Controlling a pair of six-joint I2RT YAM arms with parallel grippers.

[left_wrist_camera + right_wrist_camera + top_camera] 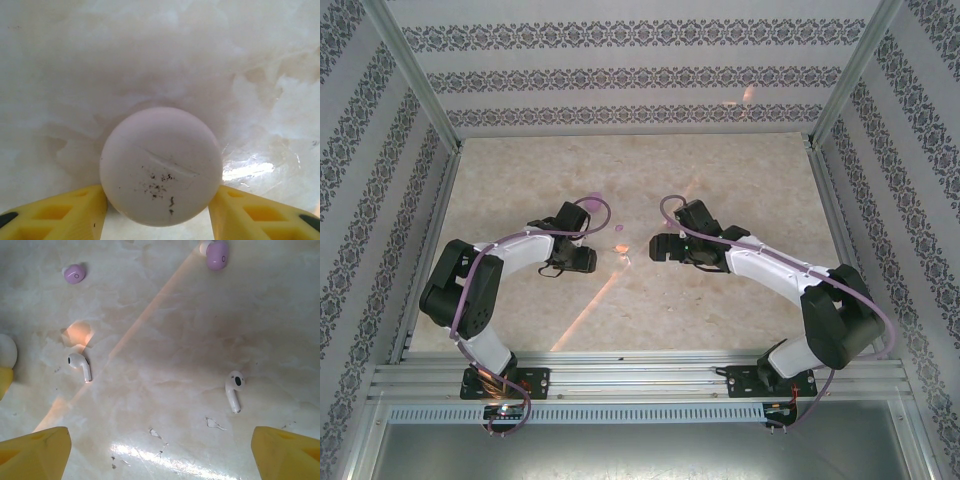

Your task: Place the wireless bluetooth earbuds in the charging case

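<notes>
Yellow fingers [55, 215] of the left gripper [160, 212] touch a white round disc [161, 166] on both sides. The disc lies flat on the marbled table [160, 60], and its top carries a thin scratch and dark specks.

The right wrist view shows the earbuds, which the left wrist view does not. The right gripper [160, 442] stands wide with nothing between its fingers. Ahead of it on the table, a white stemmed earbud [80, 365] lies to the left beside an orange patch of light. A second white stemmed earbud [234, 390] lies to the right, well apart from the first. Farther off, a lilac earbud [75, 274] shows a small ring mark. A second lilac earbud [217, 255], with a whitish tip, sits at the top edge. The disc's rim and one left finger show at the left border.

From above, the two grippers face each other near the table's middle. The earbuds are too small to tell there.
</notes>
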